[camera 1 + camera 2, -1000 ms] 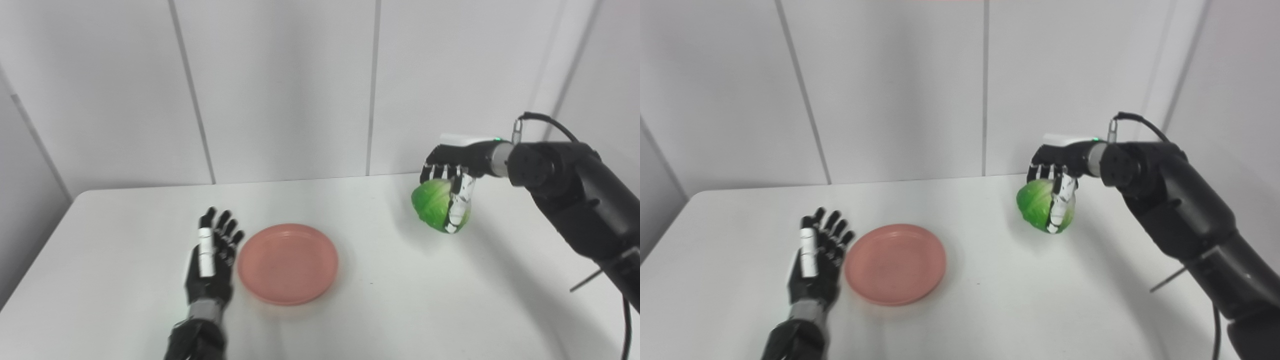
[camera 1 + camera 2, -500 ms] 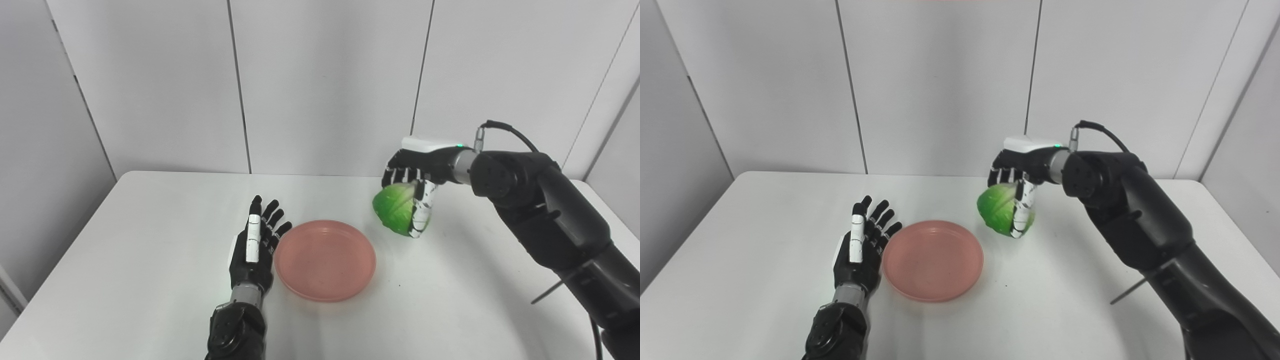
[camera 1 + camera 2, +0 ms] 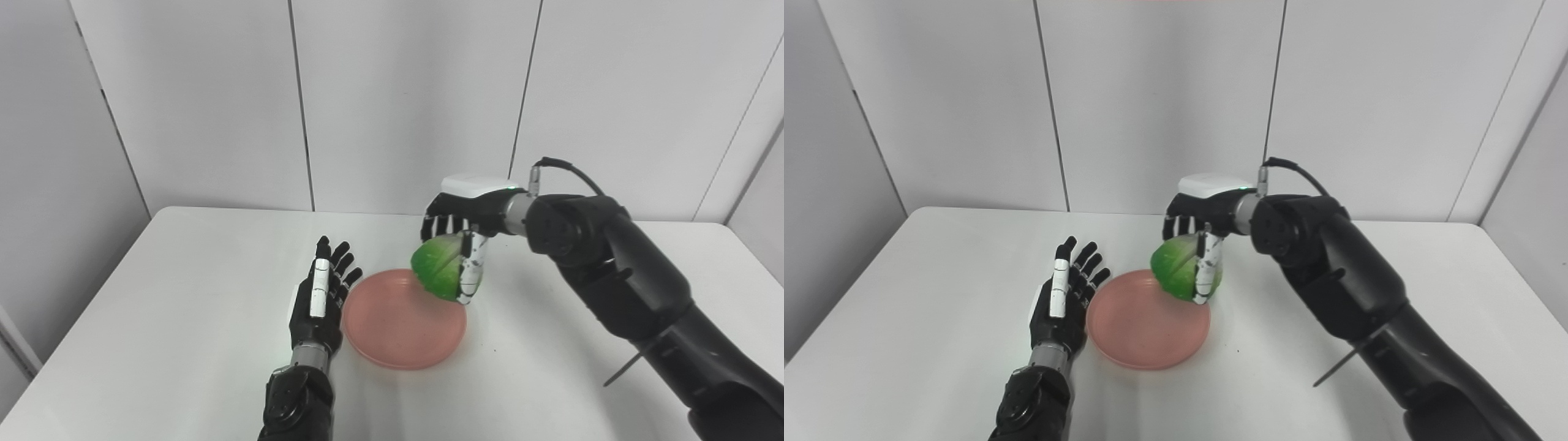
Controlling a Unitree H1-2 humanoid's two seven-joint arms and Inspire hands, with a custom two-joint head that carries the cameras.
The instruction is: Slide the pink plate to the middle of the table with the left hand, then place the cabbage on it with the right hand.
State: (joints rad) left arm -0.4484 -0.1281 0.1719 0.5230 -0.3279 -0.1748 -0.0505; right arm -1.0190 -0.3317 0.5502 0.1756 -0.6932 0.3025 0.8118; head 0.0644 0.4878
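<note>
1 round leafy cabbage point(image 3: 436, 273) gripped in right robot hand point(image 3: 456, 236); smooth pink plate point(image 3: 401, 324) below.

Left hand point(image 3: 316, 303): I see black fingers and palm, with one white strip along a finger — a silver band rings the wrist.
Left forearm point(image 3: 297, 404): glossy black shell, bolts set in a round cap.
Right hand point(image 3: 460, 226): black, with white segments on the fingers; a white cover on its back carries a small green light.
Right arm point(image 3: 618, 275): thick black casings, a round jointed housing, a silver collar — a black cable loops from its top.
</note>
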